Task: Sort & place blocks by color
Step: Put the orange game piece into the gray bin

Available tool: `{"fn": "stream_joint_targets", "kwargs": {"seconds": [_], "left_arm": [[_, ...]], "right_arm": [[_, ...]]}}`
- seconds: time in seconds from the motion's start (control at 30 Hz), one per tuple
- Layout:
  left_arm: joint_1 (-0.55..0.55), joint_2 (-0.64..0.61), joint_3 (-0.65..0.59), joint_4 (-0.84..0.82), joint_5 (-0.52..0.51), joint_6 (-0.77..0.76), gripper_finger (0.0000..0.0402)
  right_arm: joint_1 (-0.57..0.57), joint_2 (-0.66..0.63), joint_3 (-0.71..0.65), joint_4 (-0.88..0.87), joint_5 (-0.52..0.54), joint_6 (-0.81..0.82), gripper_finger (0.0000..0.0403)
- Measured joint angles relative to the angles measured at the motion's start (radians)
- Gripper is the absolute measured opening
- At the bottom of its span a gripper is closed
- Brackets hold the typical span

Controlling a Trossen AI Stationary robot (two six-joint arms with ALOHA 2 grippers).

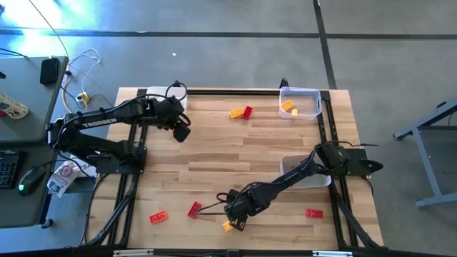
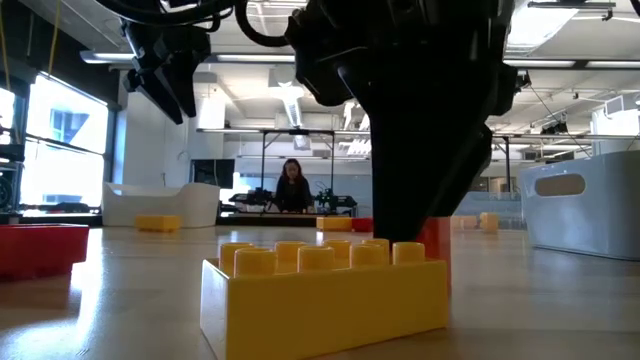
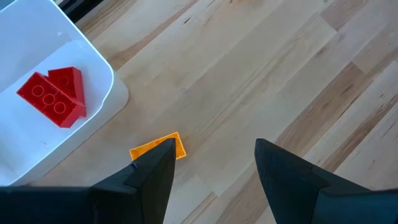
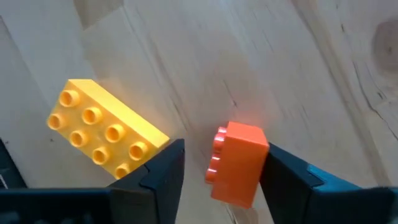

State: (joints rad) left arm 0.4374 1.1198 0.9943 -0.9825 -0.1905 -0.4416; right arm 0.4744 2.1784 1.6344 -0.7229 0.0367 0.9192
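Observation:
My right gripper (image 4: 221, 180) is open, low over the near middle of the table (image 1: 235, 210). Its fingers stand on either side of an orange block (image 4: 239, 162) that lies with its studs sideways. A yellow block (image 4: 106, 137) rests flat beside it, large in the low view (image 2: 325, 290). My left gripper (image 3: 214, 168) is open and hovers near the far left (image 1: 182, 130), beside a white tray (image 3: 93, 118) holding two red blocks (image 3: 53, 96). One of its fingers partly covers a small orange block (image 3: 158, 146) on the table. My right gripper comes down from above over the orange block. One finger (image 4: 280, 177) stands right against the block's flat side (image 4: 258, 155); whether it touches, I cannot tell. A gap shows between the other finger and the studs.
Red blocks lie at the near left (image 1: 158, 216), (image 1: 194, 209) and near right (image 1: 313, 213). A yellow and a red block (image 1: 240, 112) sit far centre. A clear tray (image 1: 310, 93) with orange and yellow blocks stands far right; a white tray (image 1: 293, 163) lies under the right arm. A person (image 2: 292, 185) is in the room beyond.

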Motion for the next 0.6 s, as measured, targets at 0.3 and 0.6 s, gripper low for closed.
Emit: {"fn": "stream_joint_targets", "kwargs": {"seconds": [0.3,0.6], "left_arm": [[0.000,0.000,0.000,0.000,-0.002,0.000,0.0207],[0.000,0.000,0.000,0.000,-0.004,0.027,0.0207]], "right_arm": [[0.000,-0.003,0.001,-0.034,0.001,-0.049,0.0067],[-0.003,-0.040,0.000,-0.219,0.104,-0.049,0.0067]]}}
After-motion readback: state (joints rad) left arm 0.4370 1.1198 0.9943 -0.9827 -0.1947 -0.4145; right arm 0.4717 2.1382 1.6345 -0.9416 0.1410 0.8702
